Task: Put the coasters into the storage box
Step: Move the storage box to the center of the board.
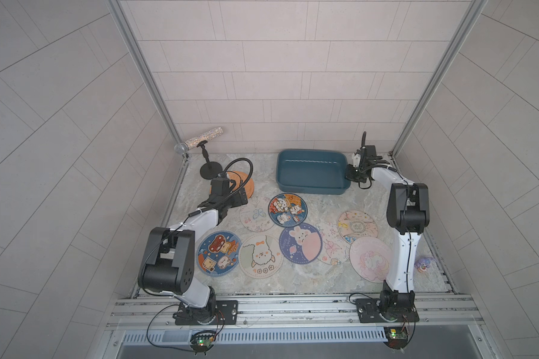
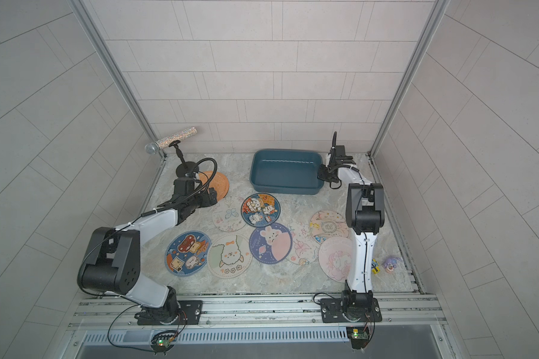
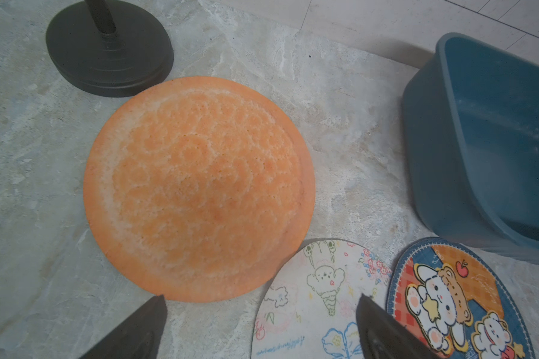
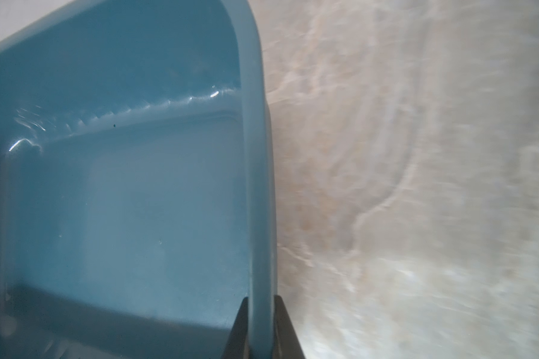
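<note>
Currently right fingers [image 4: 240, 332] are clamped on the storage box [image 1: 311, 187] right rim, far centre of desk [image 1: 293, 279]. Left fingers [image 3: 137, 332] are spread wide, hovering by the orange coaster [image 3: 196, 189], far left. Other coasters [image 1: 299, 244] lie flat across mid desk.

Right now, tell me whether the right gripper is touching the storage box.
Touching. The right wrist view shows the right gripper clamped on the storage box rim, one jaw on each side.
</note>
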Motion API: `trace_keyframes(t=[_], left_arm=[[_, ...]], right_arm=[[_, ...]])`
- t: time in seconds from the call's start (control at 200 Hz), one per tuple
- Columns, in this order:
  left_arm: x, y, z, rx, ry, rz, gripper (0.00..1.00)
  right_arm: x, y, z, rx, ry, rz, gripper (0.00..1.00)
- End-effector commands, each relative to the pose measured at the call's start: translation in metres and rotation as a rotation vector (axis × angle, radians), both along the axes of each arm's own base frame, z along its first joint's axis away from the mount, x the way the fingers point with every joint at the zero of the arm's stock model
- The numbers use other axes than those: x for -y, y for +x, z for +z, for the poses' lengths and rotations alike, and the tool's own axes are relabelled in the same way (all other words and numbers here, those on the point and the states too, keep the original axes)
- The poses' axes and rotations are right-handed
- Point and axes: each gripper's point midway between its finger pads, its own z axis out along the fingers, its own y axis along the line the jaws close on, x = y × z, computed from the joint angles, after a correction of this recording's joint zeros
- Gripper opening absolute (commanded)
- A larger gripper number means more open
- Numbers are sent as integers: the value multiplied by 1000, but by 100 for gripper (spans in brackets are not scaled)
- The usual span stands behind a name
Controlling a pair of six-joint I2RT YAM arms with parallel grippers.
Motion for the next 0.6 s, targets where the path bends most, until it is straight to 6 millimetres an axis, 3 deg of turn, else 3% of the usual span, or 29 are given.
trace_keyframes(t=[0.0, 0.36, 0.595], left_arm=[[1, 5, 11, 16, 13, -3, 100], [4, 5, 8, 7, 20, -6, 100], [5, 4, 8, 4, 26, -7, 100]], right_arm=[[-14, 4, -7, -11, 12, 0, 0], [-58, 12, -8, -6, 21, 25, 0], [-69, 15, -6, -1, -15, 14, 0]])
